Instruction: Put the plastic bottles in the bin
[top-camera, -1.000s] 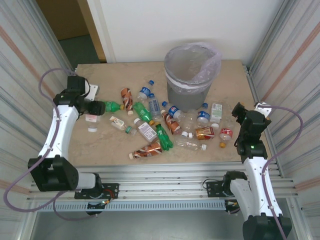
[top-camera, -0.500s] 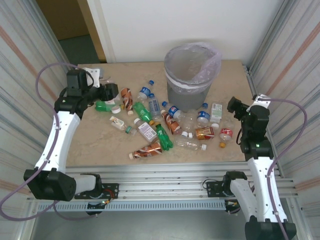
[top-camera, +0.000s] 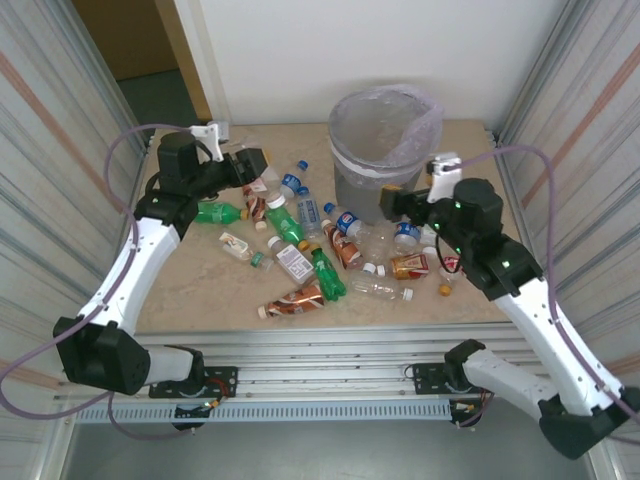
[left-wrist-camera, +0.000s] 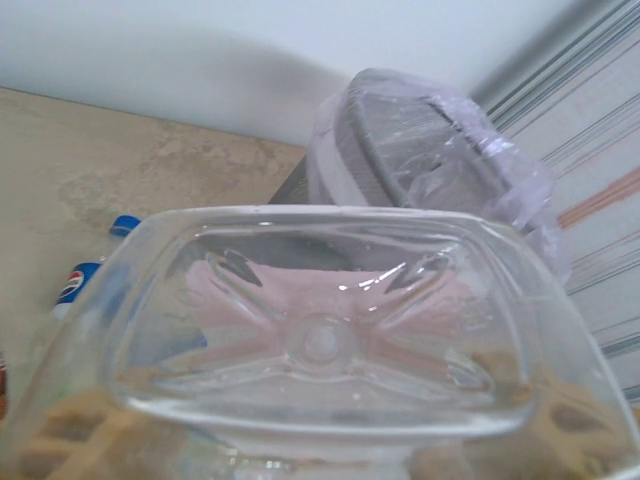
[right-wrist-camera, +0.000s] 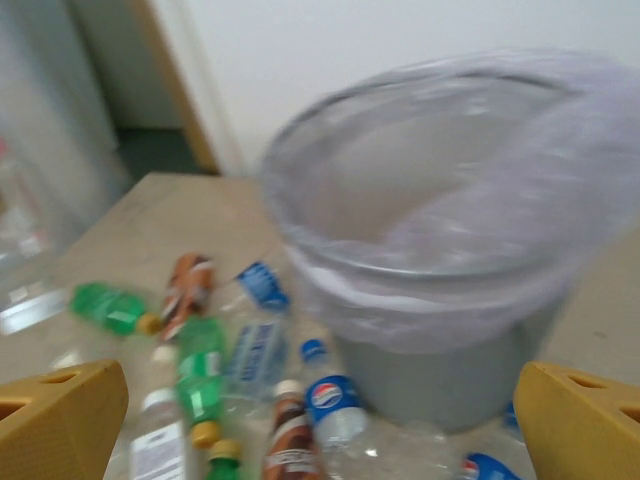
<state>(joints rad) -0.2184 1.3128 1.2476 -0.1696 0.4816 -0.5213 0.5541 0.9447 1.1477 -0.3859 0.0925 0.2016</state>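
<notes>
A clear plastic bottle (left-wrist-camera: 325, 340) sits in my left gripper (top-camera: 252, 163), which is shut on it above the table's left back; its square base faces the left wrist camera and hides the fingers. The grey bin (top-camera: 375, 190) with its clear liner stands at the back centre, to the right of that gripper, and the bin (left-wrist-camera: 420, 150) rises beyond the held bottle. My right gripper (top-camera: 396, 203) hangs open and empty just in front of the bin's right front side, its yellow fingertips (right-wrist-camera: 60, 420) wide apart. Several plastic bottles (top-camera: 300, 262) lie scattered in front of the bin.
A green bottle (top-camera: 215, 212) lies under the left arm. A Pepsi bottle (right-wrist-camera: 330, 395) and a brown-labelled one (right-wrist-camera: 290, 445) lie between the right fingers' line and the bin. Striped, pleated curtains (top-camera: 590, 130) close both sides. More bottles (top-camera: 410, 265) lie under the right arm.
The left arm has lifted the clear bottle off the left side and carried it back and right toward the bin. The right arm has swung left and toward the back, to the bin's right front side.
</notes>
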